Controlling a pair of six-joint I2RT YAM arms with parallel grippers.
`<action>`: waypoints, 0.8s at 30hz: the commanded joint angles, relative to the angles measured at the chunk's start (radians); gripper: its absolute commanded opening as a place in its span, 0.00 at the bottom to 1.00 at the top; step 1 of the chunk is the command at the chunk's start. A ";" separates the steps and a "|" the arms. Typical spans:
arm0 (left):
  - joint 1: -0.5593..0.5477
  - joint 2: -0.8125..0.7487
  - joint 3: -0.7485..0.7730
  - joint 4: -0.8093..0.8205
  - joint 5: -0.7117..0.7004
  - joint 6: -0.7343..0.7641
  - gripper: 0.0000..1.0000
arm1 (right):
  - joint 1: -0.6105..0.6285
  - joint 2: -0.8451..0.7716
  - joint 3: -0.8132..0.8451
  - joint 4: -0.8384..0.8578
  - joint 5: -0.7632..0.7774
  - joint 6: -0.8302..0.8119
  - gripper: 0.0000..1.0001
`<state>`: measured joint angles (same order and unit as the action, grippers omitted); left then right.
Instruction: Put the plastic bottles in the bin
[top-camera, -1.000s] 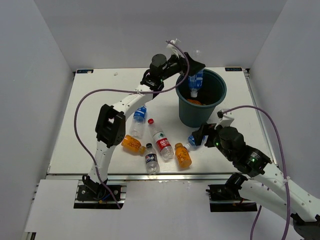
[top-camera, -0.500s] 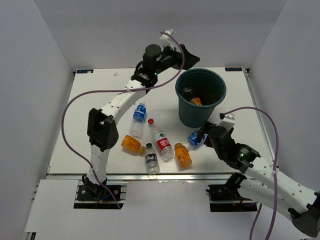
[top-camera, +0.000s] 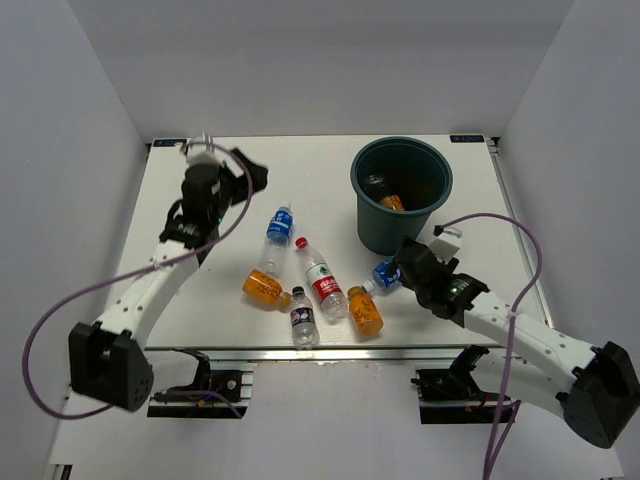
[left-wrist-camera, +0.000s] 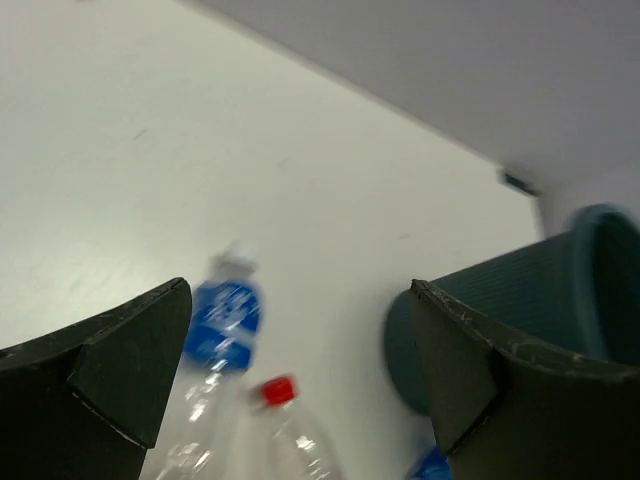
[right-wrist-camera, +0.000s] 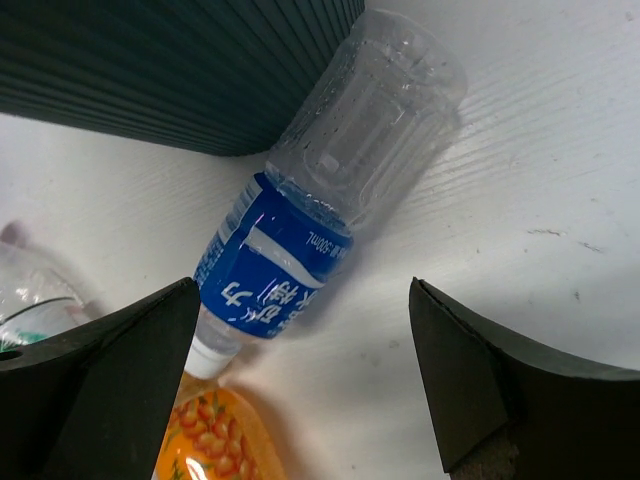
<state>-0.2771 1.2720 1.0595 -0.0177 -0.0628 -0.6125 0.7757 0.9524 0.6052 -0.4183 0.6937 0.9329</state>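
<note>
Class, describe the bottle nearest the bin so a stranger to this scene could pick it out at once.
Find the dark green bin on the right side of the table. At the foot of its near wall lies a clear bottle with a blue label, just ahead of the open right gripper. The other blue-label bottle lies well to the left, away from the bin.

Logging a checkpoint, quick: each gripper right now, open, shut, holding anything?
Left gripper: open, holding nothing.
Right gripper: open, still short of the blue-label bottle lying by the bin, not gripping it.
</note>
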 joint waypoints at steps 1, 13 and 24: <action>-0.011 -0.111 -0.150 -0.137 -0.349 -0.078 0.98 | -0.041 0.066 -0.004 0.133 -0.068 0.011 0.89; -0.008 -0.171 -0.165 -0.245 -0.529 -0.076 0.98 | -0.049 0.270 -0.044 0.326 -0.053 0.087 0.89; -0.008 -0.215 -0.202 -0.280 -0.577 -0.112 0.98 | -0.052 0.434 -0.044 0.277 0.007 0.214 0.89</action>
<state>-0.2852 1.1030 0.8650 -0.2733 -0.6075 -0.7067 0.7284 1.3617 0.5663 -0.1013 0.6422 1.0821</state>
